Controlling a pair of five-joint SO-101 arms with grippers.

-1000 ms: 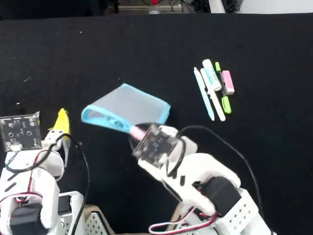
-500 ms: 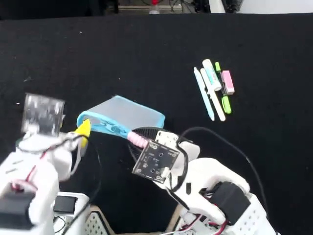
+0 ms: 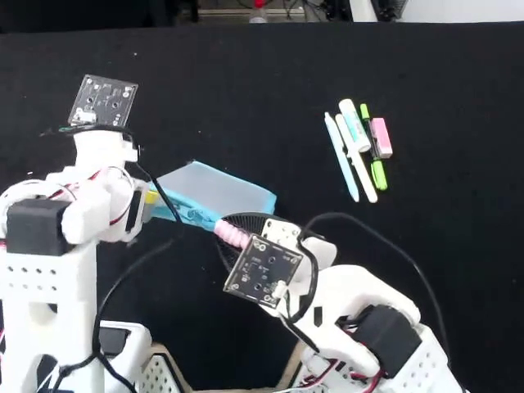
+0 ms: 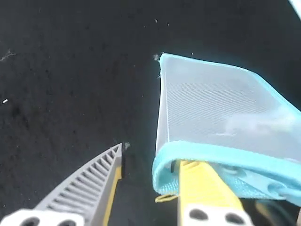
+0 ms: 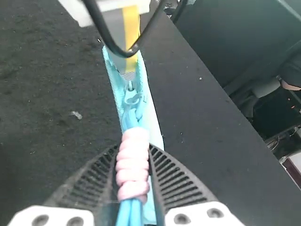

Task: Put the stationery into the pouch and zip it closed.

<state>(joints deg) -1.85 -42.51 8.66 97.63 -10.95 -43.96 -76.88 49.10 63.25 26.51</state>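
Count: one pouch [image 3: 219, 188], one pink zip pull [image 3: 229, 232], five pieces of stationery [image 3: 359, 149] as far as you can make out. Right hand [image 5: 133, 155], lower centre of the high view, is pinching the pull, arm angled up-left. Pouch is held centre-left above the counter [image 3: 246, 82]. Left hand [image 4: 149, 156] is spread at its left end: yellow finger at the blue rim, grey finger clear. Stationery is bunched upper right, well apart from the pouch.

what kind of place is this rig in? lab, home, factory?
Probably a robotics lab or workshop bench. The left arm and right arm stand at a table draped in black cloth, with a mesh pouch and pens as test items; cables and gear sit behind it.
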